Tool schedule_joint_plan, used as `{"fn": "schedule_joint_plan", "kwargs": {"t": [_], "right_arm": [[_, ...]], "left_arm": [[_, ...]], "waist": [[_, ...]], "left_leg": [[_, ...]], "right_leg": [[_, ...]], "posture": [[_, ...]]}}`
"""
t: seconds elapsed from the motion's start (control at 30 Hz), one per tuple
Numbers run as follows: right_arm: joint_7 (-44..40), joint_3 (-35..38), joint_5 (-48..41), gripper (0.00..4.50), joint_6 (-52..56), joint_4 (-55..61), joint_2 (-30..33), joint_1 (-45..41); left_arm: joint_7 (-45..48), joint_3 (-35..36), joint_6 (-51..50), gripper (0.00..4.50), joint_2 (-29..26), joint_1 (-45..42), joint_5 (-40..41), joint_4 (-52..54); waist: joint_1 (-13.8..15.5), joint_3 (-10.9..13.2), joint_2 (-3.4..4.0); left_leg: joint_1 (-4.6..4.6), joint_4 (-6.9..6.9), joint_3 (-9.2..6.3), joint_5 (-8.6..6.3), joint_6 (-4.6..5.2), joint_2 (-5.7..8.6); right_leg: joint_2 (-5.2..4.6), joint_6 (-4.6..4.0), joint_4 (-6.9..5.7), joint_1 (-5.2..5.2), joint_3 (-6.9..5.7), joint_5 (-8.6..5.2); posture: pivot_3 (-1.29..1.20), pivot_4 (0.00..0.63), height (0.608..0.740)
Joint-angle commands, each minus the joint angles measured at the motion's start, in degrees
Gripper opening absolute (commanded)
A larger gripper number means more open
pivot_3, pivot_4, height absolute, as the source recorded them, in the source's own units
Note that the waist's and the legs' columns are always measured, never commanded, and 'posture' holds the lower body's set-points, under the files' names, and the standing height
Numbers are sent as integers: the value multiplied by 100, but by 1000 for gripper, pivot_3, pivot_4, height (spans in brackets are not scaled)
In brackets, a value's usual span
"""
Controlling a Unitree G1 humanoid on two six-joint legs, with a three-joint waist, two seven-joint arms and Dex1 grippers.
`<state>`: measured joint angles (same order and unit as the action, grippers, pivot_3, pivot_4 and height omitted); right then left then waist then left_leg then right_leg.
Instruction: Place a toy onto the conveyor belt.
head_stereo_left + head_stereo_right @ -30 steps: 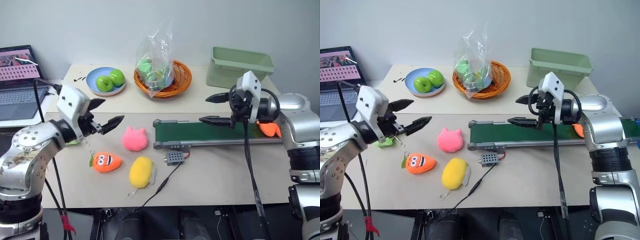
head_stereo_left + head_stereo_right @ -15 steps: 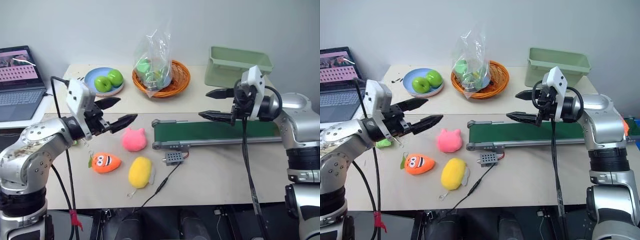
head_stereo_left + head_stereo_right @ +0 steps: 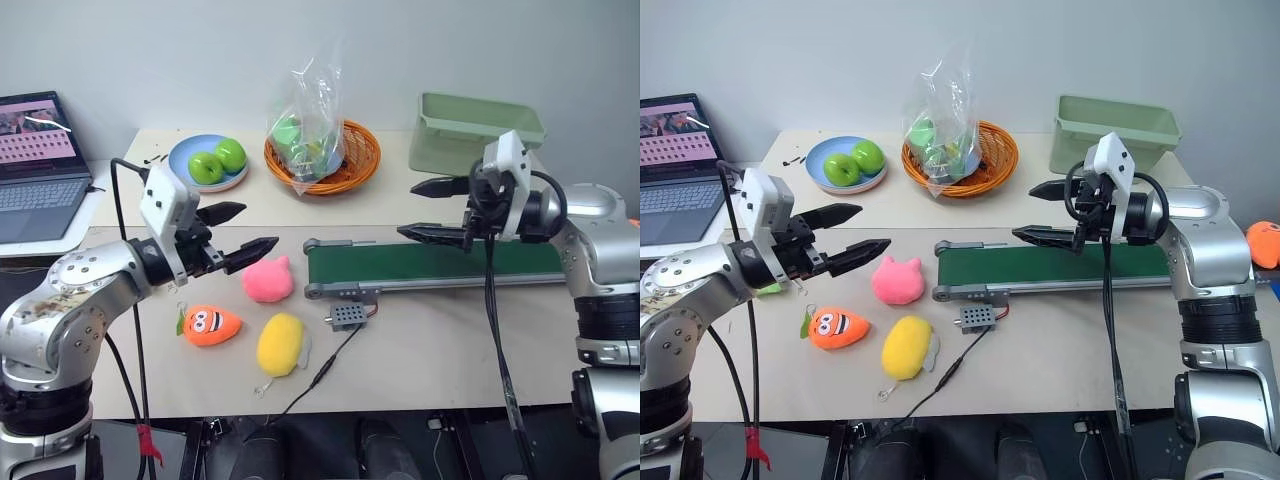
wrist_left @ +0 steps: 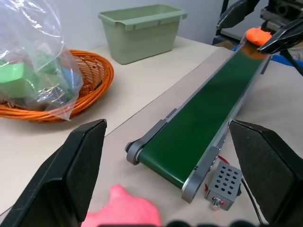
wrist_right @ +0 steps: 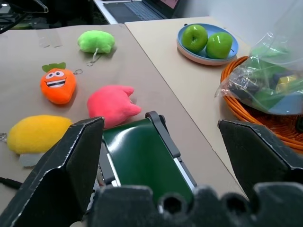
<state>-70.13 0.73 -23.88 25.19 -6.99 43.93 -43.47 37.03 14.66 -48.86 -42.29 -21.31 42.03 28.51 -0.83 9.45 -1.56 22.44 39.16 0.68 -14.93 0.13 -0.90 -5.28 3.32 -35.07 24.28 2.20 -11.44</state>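
Both grippers stand wide and empty, the left (image 3: 235, 228) near the pink plush (image 3: 267, 279), the right (image 3: 425, 208) over the belt (image 3: 430, 262), and with the toy (image 3: 1265, 243) already at the belt's far-right end, I'd judge backing both arms away clear best.

In front of you stands a beige table (image 3: 420, 340). Your left gripper (image 3: 238, 228) hangs with its two black fingers spread wide, high above the table and to the left of a pink eared plush (image 3: 268, 280). Near it lie an orange plush with a cartoon face (image 3: 211, 325) and a yellow oval plush (image 3: 281, 343). The long dark green conveyor belt in a grey frame (image 3: 430, 266) lies to the right, and your right gripper (image 3: 422, 210) hovers open over it. Behind are a blue plate with two green apples (image 3: 208, 160), an orange woven basket with a clear plastic bag (image 3: 322, 150), and a pale green plastic bin (image 3: 478, 130).
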Motion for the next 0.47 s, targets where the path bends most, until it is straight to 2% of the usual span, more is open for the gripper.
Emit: {"fn": "schedule_joint_plan", "kwargs": {"t": [0.03,0.47], "right_arm": [[-51,178,-86,4500,-55,85,89,-78],[-47,149,-51,4500,-89,30,18,-82]], "left_arm": [[-34,187,152,4384,-92,-23,12,115],[36,138,127,4384,-242,42,89,119]], "waist": [[1,0,0],[-4,0,0]], "left_leg": [[0,0,0,0,0,0],[0,0,0,0,0,0]], "right_leg": [[0,0,0,0,0,0],[0,0,0,0,0,0]], "posture": [[0,150,740],[0,150,740]]}}
